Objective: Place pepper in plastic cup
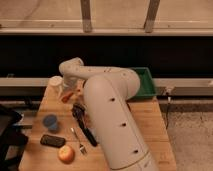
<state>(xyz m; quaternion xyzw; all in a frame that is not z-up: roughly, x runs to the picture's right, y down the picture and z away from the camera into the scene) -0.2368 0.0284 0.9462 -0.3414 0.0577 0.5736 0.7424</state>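
Though apart from round cup point(50, 121), hand point(69, 91) by curved pepper point(65, 98)

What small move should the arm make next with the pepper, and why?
Probably take a firm hold of the pepper before any lift. The gripper hangs right at it, at the far side of the table beside the cream cup, while the plastic cup stands apart, nearer the camera.

Wooden table point(145, 125) has got plastic cup point(50, 121) by left edge, apple point(66, 154) at front edge, gripper point(68, 91) over far-left corner.
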